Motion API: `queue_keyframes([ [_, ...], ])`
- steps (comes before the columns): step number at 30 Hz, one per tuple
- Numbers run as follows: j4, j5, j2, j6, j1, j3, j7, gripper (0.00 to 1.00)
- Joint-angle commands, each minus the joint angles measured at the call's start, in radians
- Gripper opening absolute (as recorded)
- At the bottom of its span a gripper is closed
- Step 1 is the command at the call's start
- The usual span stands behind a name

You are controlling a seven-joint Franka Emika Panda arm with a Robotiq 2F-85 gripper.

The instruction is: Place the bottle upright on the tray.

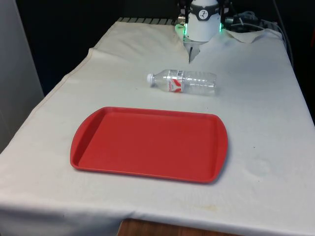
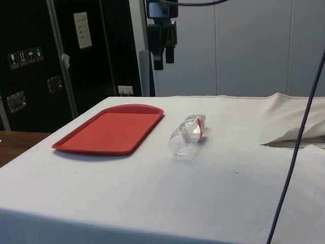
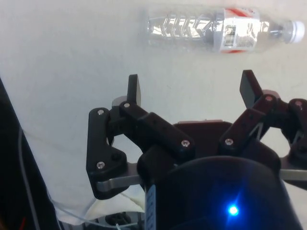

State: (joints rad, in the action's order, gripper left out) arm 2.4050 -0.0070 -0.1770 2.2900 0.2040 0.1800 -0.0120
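1. While nothing is held, the nearest thing in the front view is the red rectangular plastic tray, smooth, shallow-rimmed and round-cornered, lying bare on the white cloth-covered table.
2. Just beyond the tray's far edge, at about 12 o'clock from its middle, lies the clear ribbed plastic water bottle on its side, apart from the tray and not touching it.
3. Its long axis runs 9 to 3 across the front view, white cap at 9 o'clock, red-and-white label near the neck, ridged body toward 3; being round, it would likely roll if nudged.
4. Farthest back, the black two-finger gripper hangs high above the cloth, fingers spread wide and empty.
5. Seen from the wrist, the bottle lies ahead of the fingertips, its length parallel to the gap between them, so a turn of the wrist seems needed to close across its girth.
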Motion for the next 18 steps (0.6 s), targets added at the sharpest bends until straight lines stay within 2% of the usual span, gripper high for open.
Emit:
queue_keyframes([
  [1,0.012,-0.001,-0.001,0.024,-0.001,0.0,-0.001,1.0],
  [7,0.035,0.004,0.018,0.072,0.0,0.001,0.003,1.0],
  [8,0.031,0.001,0.017,0.059,0.0,0.001,0.001,1.0],
  [10,0.046,0.004,0.027,0.096,0.0,0.001,0.004,1.0],
  [18,0.075,0.006,0.049,0.155,0.0,0.001,0.005,1.0],
])
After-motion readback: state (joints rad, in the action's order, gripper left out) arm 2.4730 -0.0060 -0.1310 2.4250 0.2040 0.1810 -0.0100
